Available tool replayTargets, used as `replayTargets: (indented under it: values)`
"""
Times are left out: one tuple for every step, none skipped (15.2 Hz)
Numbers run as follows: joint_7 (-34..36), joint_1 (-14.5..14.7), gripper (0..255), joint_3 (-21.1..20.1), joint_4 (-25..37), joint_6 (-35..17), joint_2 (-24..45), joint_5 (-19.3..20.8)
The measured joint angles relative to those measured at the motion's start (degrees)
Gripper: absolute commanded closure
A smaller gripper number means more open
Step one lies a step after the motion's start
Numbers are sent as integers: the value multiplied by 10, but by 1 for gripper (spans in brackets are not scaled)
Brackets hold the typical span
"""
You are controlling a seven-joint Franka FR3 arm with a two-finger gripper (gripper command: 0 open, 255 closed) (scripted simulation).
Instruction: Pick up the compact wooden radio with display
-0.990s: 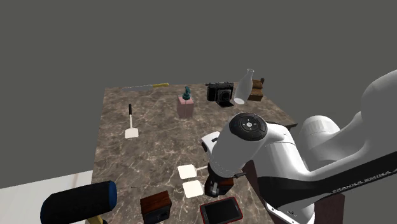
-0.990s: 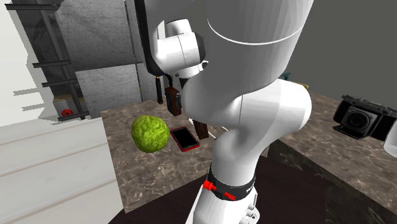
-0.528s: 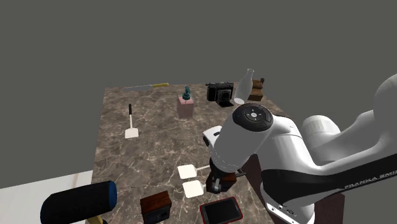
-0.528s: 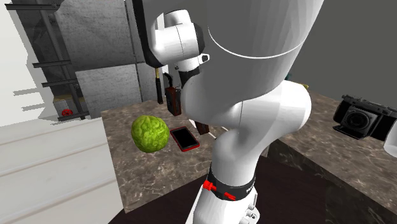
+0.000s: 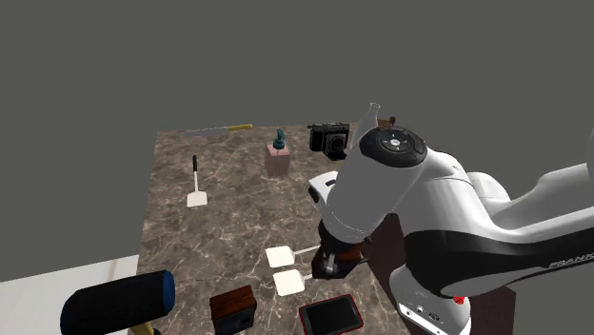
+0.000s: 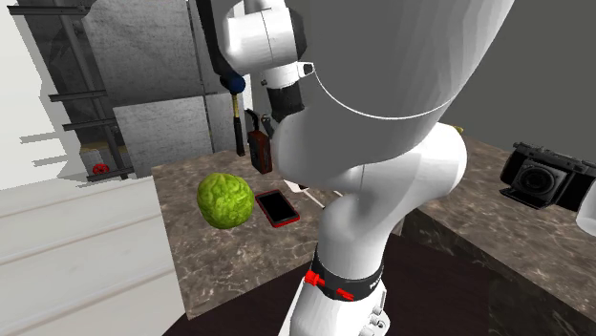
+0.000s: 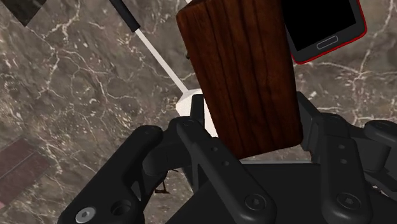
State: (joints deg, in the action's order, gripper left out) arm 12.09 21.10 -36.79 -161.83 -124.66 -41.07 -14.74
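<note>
Brown marbled desk (image 5: 228, 219), plain grey backdrop. The dark-grained wooden block radio (image 7: 245, 76) is clasped between the fingers of the black tool (image 7: 251, 127), apparently clear of the desk. Only one end is gripped, so a slip or tilt is judged possible, with a drop onto the nearby red-edged black phone (image 7: 324, 28). A pink dispenser bottle (image 5: 279, 157) stands well apart; its contents cannot be told.

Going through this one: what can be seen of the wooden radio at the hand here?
The radio is a compact box of dark reddish-brown wood with grain running lengthwise; the face seen from the wrist is plain. It sits between the two black fingers of the hand, which clasp its sides. Behind it lie the marble table, a white spatula and a red-edged phone; it seems raised clear of them.
</note>
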Motion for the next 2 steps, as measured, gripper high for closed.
replayTargets:
  values:
    - [-1,0,255,3,5,9,-4,1]
    - [-3,0,255,6,7,14,-7,3]
